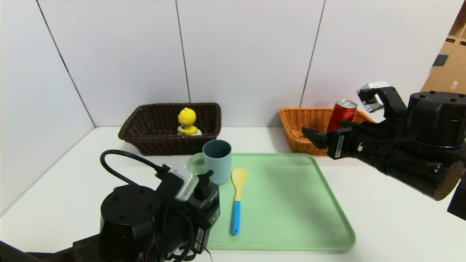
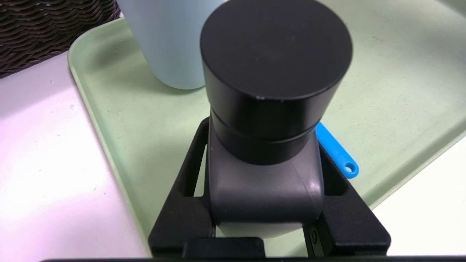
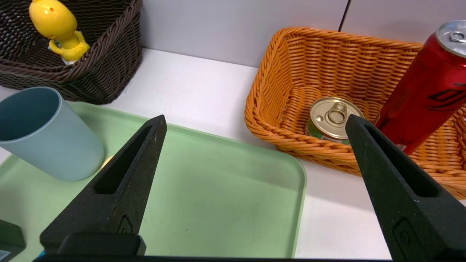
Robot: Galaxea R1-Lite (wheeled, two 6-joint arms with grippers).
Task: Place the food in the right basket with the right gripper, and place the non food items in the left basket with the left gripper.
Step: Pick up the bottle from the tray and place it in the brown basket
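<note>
On the white counter (image 1: 54, 189), the pale green plastic tray (image 1: 291, 203) at centre frame bears the grey-blue plastic cup (image 1: 217, 160) and blue-handled wooden spoon (image 1: 237, 196). The dark brown wicker basket (image 1: 145, 140), upper left, holds the yellow duck toy (image 1: 187, 122); the orange wicker basket (image 1: 302, 123), upper right, holds the red can (image 1: 341, 114) and gold-lidded tin (image 3: 333, 118). The food looks sorted.

The left gripper (image 2: 262, 189), lower left, pinches the black square capped bottle (image 2: 269, 91) between its fingers; next comes carrying it to the dark basket. The right gripper (image 3: 255, 174) hovers with fingers spread, empty.
</note>
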